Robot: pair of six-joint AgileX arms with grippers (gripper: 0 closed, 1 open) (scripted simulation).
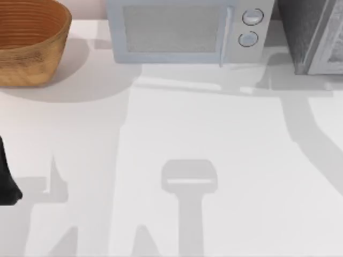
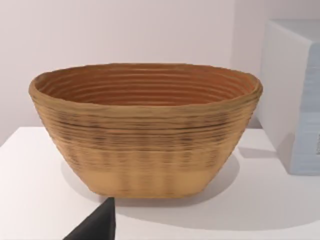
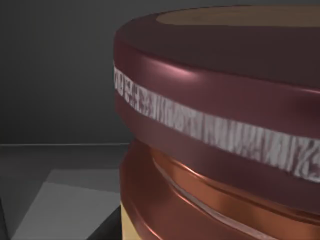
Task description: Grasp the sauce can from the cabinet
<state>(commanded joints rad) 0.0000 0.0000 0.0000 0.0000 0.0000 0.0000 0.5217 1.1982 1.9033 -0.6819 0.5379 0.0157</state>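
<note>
The short sauce can with maroon rim and shiny coppery side (image 3: 220, 140) stands upright in a dark grey enclosure, very close before the right wrist camera, so the right arm is nearer. Whether either gripper is apart or together, I cannot tell. The left arm (image 1: 6, 182) sits at the tabletop's (image 1: 177, 134) left edge, facing the woven brown basket (image 2: 145, 130).

White table (image 1: 161, 134), pale wall (image 2: 125, 30)

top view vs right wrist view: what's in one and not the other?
Top view alone: woven basket at the table's far left, microwave along the far edge, grey cabinet at the far right, dark part of the left arm at the left edge. Right wrist view alone: the sauce can, very close, in a dark interior. Shared: nothing identifiable.
</note>
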